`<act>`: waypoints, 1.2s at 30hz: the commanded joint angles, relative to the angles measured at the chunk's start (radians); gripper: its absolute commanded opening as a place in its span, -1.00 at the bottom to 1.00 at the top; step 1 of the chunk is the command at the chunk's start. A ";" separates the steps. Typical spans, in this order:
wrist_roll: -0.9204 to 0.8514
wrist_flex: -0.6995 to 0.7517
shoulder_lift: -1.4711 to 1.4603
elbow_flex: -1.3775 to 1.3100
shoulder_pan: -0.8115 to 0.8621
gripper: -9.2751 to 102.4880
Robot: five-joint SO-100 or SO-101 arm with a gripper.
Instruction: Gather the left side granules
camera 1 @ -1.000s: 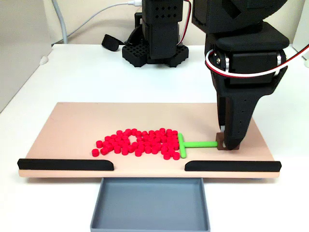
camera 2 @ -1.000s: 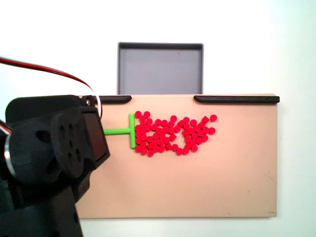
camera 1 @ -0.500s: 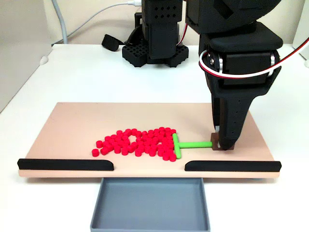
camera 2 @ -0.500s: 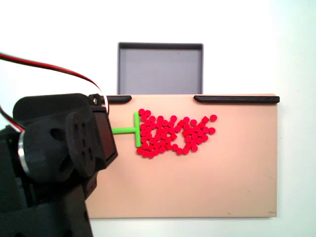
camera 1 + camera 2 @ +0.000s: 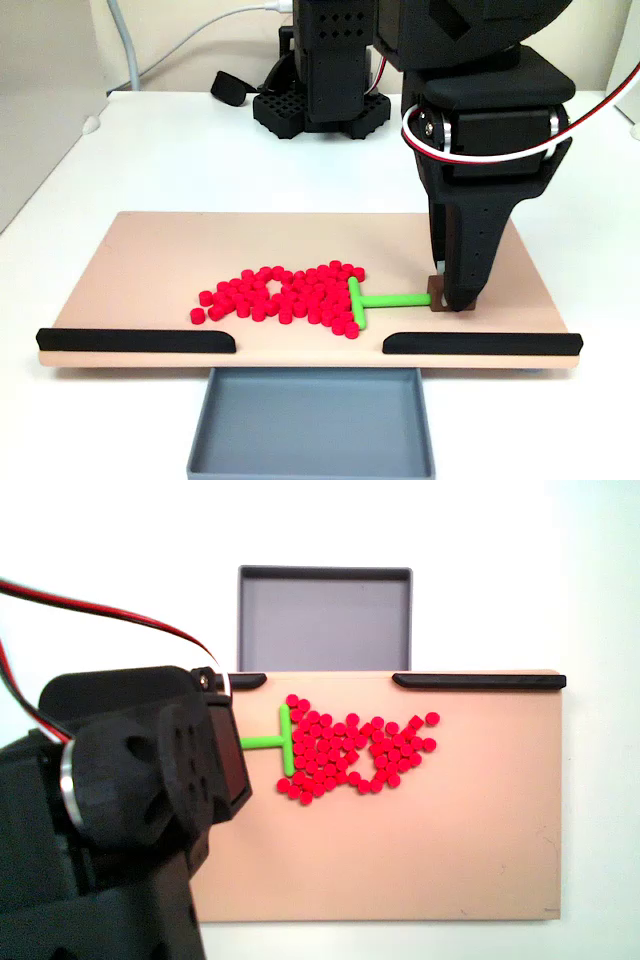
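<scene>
Ahead of the black gripper (image 5: 447, 302) clamped on the green T-shaped plastic pusher (image 5: 372, 301), tiny red plastic granules (image 5: 280, 294) have bunched tighter — sweep's advancing, gathering nicely.

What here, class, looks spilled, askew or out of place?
Nothing stands out. The red granules all lie on the tan board, bunched against the green pusher; none have spilled into the grey tray.

arm (image 5: 480, 110): matte black plastic, blocky
cables (image 5: 470, 150): red, white, black, looped at wrist
base (image 5: 320, 105): black, perforated
servo (image 5: 150, 770): round holes, silver ring
</scene>
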 commanded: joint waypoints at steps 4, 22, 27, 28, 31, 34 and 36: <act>0.029 0.003 0.087 0.000 -0.025 -0.84; -0.324 0.089 0.379 0.152 -0.074 -0.84; -0.746 0.101 0.526 0.296 -0.015 -0.84; -0.836 0.101 0.555 0.328 0.000 -0.84; -1.129 0.098 0.644 0.433 0.046 -0.84; -1.390 0.089 0.709 0.523 0.095 -0.84; -1.523 0.089 0.738 0.561 0.126 -0.84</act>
